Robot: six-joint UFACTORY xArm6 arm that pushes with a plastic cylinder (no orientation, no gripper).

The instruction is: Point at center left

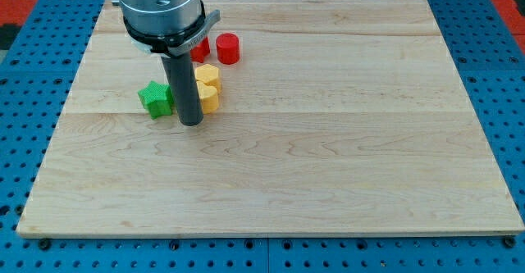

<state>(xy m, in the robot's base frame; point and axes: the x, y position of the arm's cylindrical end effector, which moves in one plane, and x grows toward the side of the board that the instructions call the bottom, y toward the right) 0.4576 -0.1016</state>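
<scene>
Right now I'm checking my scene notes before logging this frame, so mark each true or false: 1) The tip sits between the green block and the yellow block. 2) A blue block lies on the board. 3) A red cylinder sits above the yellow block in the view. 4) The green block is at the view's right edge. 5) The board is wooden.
1) True: my tip is just below the gap between the green star block and the yellow block.
2) False: only green, yellow and red blocks show.
3) True: the red cylinder is above it.
4) False: it is left of centre.
5) True: the wooden board.
</scene>
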